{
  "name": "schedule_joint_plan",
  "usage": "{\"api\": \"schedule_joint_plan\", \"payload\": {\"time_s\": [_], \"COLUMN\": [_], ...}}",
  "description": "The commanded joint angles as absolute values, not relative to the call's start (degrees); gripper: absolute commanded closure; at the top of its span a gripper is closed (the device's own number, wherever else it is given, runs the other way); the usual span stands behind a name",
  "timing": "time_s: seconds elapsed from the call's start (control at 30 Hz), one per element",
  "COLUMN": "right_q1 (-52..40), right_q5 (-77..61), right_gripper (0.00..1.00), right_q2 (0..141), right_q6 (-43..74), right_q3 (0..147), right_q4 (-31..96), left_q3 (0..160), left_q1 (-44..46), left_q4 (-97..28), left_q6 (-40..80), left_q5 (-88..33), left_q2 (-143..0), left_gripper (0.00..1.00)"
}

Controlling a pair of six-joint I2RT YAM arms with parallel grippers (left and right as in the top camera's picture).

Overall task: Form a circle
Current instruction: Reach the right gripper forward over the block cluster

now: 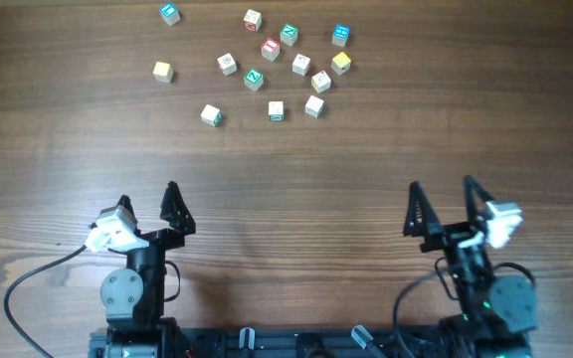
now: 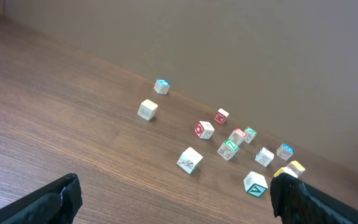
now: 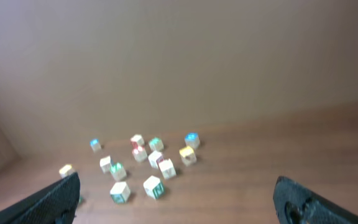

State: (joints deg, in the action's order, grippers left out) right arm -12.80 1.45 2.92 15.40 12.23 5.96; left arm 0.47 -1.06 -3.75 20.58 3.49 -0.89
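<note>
Several small whitish cubes [image 1: 271,48] lie loosely spread at the far side of the wooden table, with green, red, blue or yellow marked faces. They make no circle; no tight ring shows in any view. My left gripper [image 1: 147,196] stands open at the near left, well short of the cubes, with nothing between its fingers. The same holds for my right gripper [image 1: 442,186], open and empty at the near right. In the left wrist view the cubes [image 2: 227,149] lie ahead to the right of the left gripper [image 2: 176,186]. In the blurred right wrist view the cubes [image 3: 155,159] lie ahead to the left of the right gripper [image 3: 178,183].
A blue-topped cube [image 1: 170,13] and a yellow one [image 1: 162,71] lie apart at the far left of the group. Nearest the arms are a cube [image 1: 211,115] and two more [image 1: 277,110] beside it. Bare wood lies between the grippers and the cubes.
</note>
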Motion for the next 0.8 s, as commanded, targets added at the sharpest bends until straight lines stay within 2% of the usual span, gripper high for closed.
{"api": "schedule_joint_plan", "payload": {"time_s": [0.0,0.07,0.17,0.23,0.5,0.57,0.77], "right_q1": [-12.5,-12.5,-12.5,-12.5,-12.5,-12.5,-12.7], "right_q5": [-1.0,-3.4,-8.4,-12.8,-15.1,-15.2,-15.2], "right_gripper": [0.00,0.00,0.00,0.00,0.00,0.00,0.00], "right_q2": [11.9,19.6,38.6,51.4,97.8,106.4,127.5], "right_q6": [7.6,5.8,5.8,6.0,7.0,9.3,9.4], "right_q3": [29.5,38.4,58.2,73.0,126.7,130.8,130.8], "right_q4": [12.3,16.0,23.8,32.6,64.6,66.3,66.8], "left_q3": [0.3,0.3,0.3,0.3,0.3,0.3,0.3], "left_q1": [-0.7,-0.7,-0.7,-0.7,-0.7,-0.7,-0.7], "left_q4": [-3.9,-3.9,-3.9,-3.9,-3.9,-3.9,-3.9], "left_q6": [19.7,19.7,19.7,19.7,19.7,19.7,19.7], "left_q5": [3.2,3.2,3.2,3.2,3.2,3.2,3.2], "left_q2": [-0.9,-0.9,-0.9,-0.9,-0.9,-0.9,-0.9], "left_gripper": [0.00,0.00,0.00,0.00,0.00,0.00,0.00]}}
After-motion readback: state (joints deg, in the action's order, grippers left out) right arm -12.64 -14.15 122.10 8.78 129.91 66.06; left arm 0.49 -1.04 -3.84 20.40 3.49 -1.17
